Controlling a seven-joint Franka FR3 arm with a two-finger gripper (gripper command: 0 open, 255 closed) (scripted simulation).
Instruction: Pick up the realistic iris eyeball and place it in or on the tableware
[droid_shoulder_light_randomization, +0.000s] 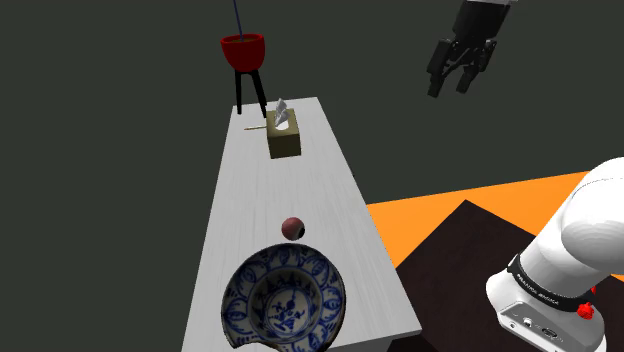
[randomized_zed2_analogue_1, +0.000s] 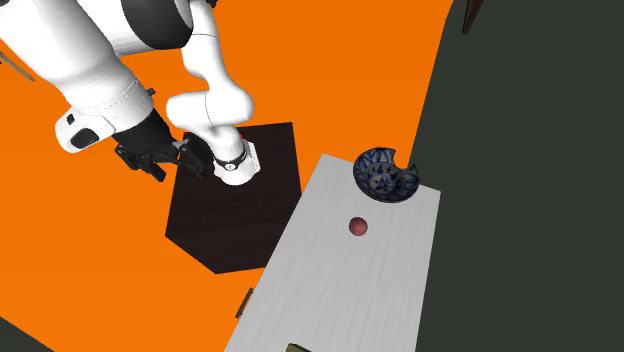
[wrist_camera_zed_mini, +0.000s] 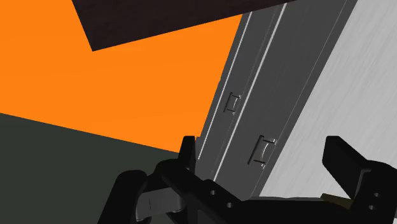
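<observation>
Jaws wide open, empty, well clear of desk (droid_shoulder_light_randomization: 300, 180). My worry: round eyeball (droid_shoulder_light_randomization: 293, 228) rolls off if I clip it.

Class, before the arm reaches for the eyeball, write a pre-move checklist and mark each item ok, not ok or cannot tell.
1. Tool open: ok, the fingers stand apart.
2. Tool empty: ok, nothing between them.
3. Eyeball free on the table: ok, nothing touches it.
4. Bowl upright and empty: ok.
5. Tool over the eyeball: not ok, it hangs beside the table, not above it.
6. Tissue box clear of the eyeball: ok, it stands at the far end.
</observation>
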